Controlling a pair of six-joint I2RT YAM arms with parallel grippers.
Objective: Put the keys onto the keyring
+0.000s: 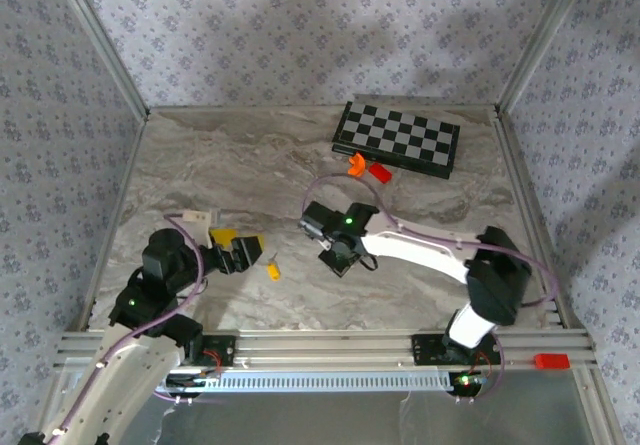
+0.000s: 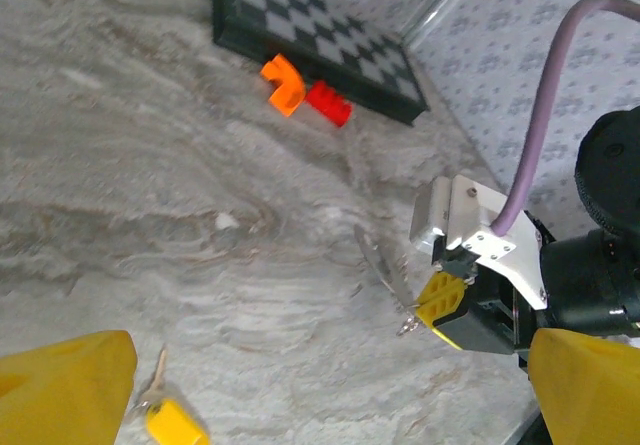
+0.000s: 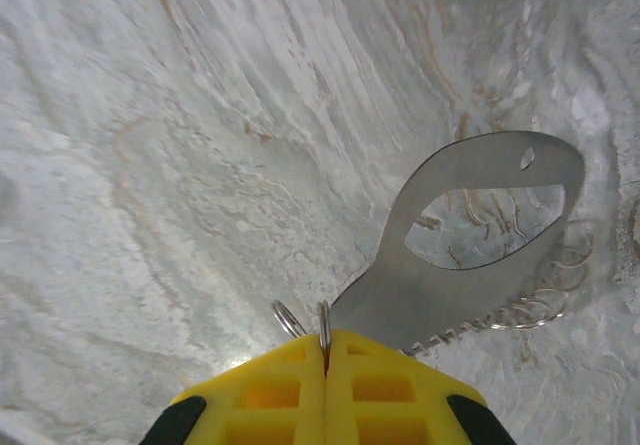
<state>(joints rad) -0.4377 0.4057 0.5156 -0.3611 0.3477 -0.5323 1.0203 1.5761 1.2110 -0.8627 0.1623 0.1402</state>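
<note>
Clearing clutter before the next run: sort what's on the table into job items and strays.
Job: yellow-headed key; keyring with metal tag, pinched in the right claw; open left claw.
Strays: chessboard; orange piece; red block.

Grey marble-look table (image 1: 230, 165). Chessboard (image 1: 398, 138) lies flat at the far right corner. Orange piece (image 1: 356, 165) and red block (image 1: 379, 173) sit side by side just in front of it. Yellow-headed key (image 1: 272, 267) lies toward the near left, well apart from them.
</note>
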